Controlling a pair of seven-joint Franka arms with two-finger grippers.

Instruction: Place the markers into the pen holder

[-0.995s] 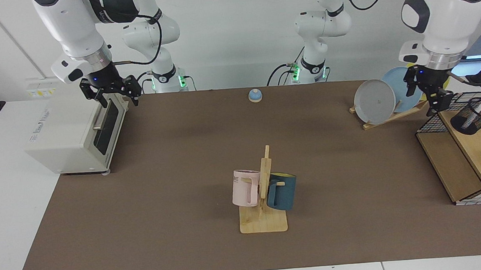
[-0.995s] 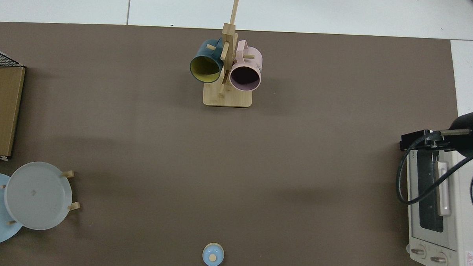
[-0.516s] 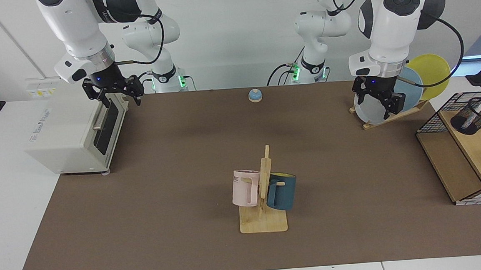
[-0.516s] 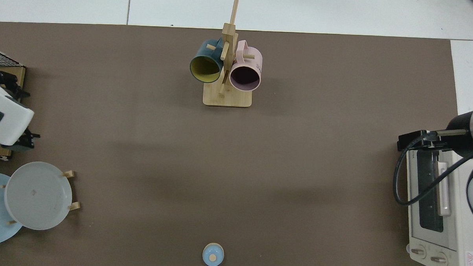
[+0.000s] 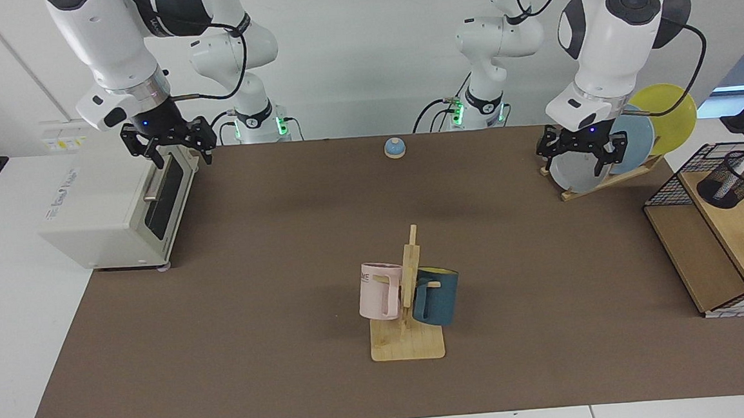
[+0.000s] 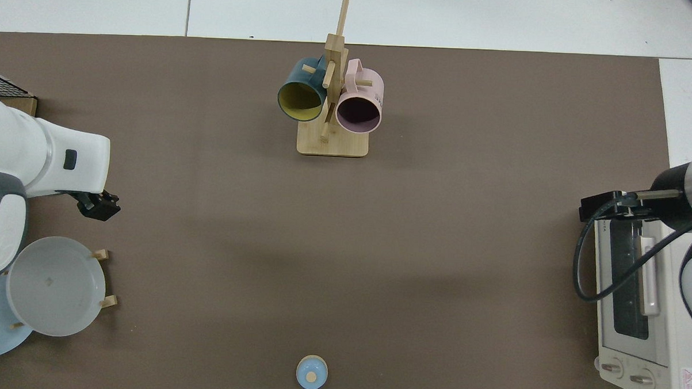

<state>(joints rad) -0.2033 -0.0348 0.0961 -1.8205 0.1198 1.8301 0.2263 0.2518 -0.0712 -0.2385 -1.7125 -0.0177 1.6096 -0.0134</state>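
Note:
The pen holder (image 5: pixel 735 179), a small black mesh cup, stands on the wooden shelf at the far right of the facing view. A marker (image 5: pixel 736 170) with a white barrel and blue end leans inside it. My left gripper (image 5: pixel 578 153) hangs open and empty in front of the plate rack, well away from the holder. In the top view one of its fingers (image 6: pixel 99 204) shows under the white wrist. My right gripper (image 5: pixel 170 146) waits open and empty over the toaster oven's front edge, also seen as the right gripper (image 6: pixel 607 206) in the top view. The holder lies outside the top view.
A black wire frame with wooden shelves (image 5: pixel 704 253) carries the holder. A rack holds a grey plate (image 6: pixel 55 285), a blue plate and a yellow plate (image 5: pixel 670 113). A mug tree (image 5: pixel 407 304) stands mid-table, a blue bell (image 5: pixel 395 147) at the back, a toaster oven (image 5: pixel 113 205) beside the right arm.
The left arm has swung away from the shelf and pen holder to the plate rack, and its wrist has turned. The right arm has hardly moved.

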